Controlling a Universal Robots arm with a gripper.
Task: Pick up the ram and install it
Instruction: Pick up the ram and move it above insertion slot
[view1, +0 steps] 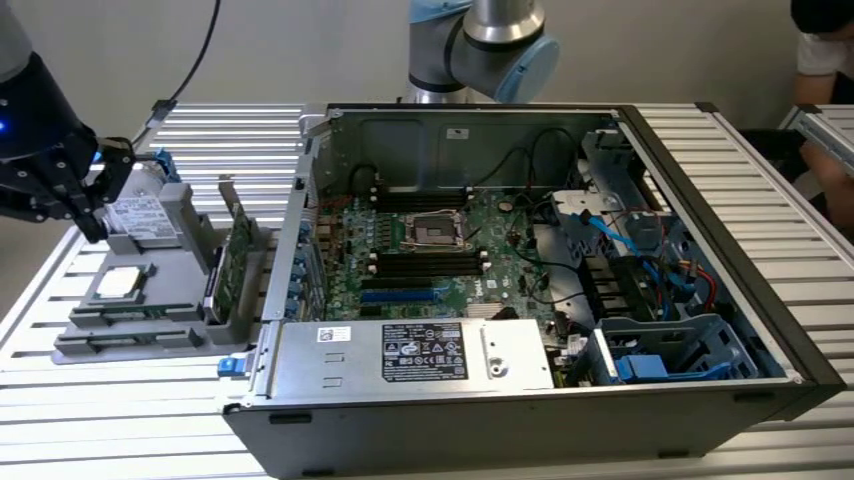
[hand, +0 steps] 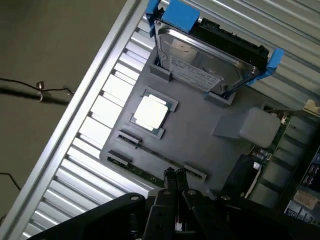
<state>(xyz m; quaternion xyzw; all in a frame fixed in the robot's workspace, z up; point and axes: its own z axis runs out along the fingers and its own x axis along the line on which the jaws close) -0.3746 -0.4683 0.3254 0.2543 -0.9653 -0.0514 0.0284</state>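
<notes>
Claw (hand: 174, 174) near ram (hand: 150, 159); one processor (hand: 150, 112), one drive (hand: 200, 60).

1. We're looking at the ram (hand: 142, 174): a long, skinny green stick, seen pretty much edge-on.
2. It's standing on its long edge in the clips of the gray tray (hand: 200, 125), running along the tray's outer rim.
3. It hasn't been lifted yet and sits level in the tray.

arm (view1: 481, 40): silver-grey tube, light-blue joint caps | gripper (hand: 174, 174): bulky black housing, small blue light | cable (view1: 203, 50): thin, black, curved, ending near the gripper
</notes>
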